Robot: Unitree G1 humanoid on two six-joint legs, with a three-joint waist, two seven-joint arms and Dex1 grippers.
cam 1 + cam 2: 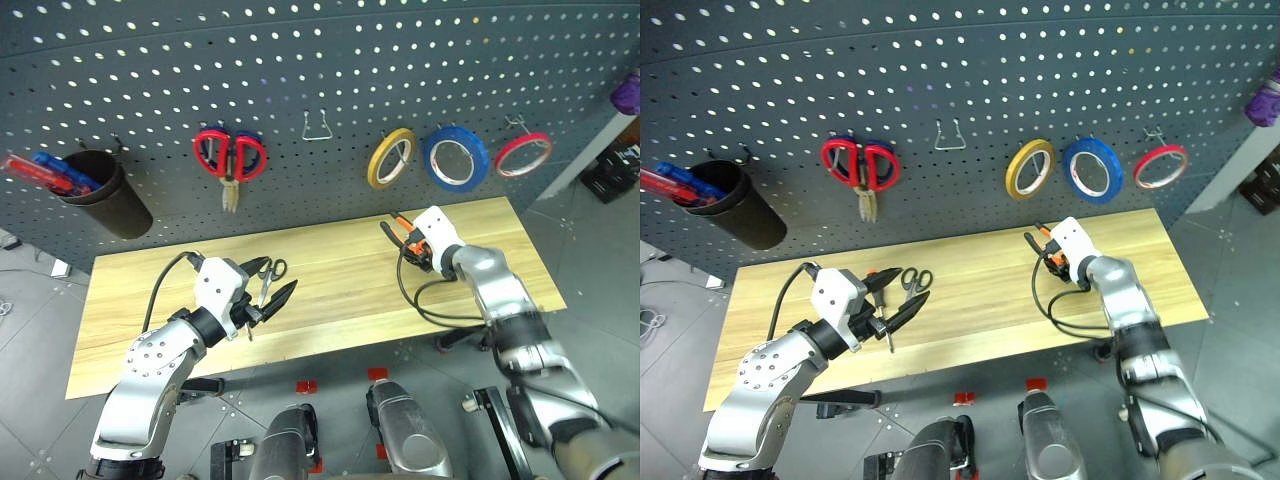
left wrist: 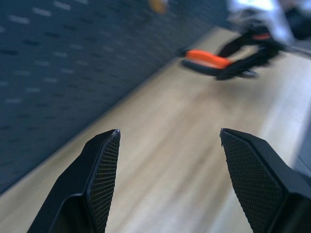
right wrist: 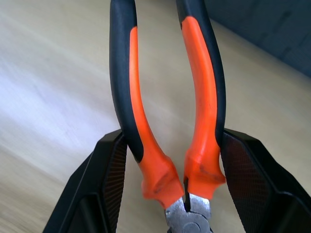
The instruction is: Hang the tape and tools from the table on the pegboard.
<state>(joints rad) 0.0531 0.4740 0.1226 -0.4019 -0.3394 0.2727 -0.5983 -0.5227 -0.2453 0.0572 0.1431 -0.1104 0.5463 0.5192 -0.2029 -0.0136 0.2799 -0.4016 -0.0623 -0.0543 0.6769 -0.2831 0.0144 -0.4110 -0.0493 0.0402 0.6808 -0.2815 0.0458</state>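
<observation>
Right end effector [image 1: 408,240] pinches the pliers [image 3: 167,121] by their orange-and-black handles, lifted off the tabletop [image 1: 330,290] at centre right of the frame. Hanging the pliers is my step in hand; next I judge I must raise them to the bare hook [image 1: 317,127] at upper centre of the pegboard [image 1: 300,60], between the red scissors [image 1: 230,155] and yellow roll [image 1: 391,157]. Open room lies there. My left end effector [image 1: 268,292] is spread and empty, just beside the small scissors [image 1: 268,274]. The blue tape [image 1: 456,157] already hangs.
</observation>
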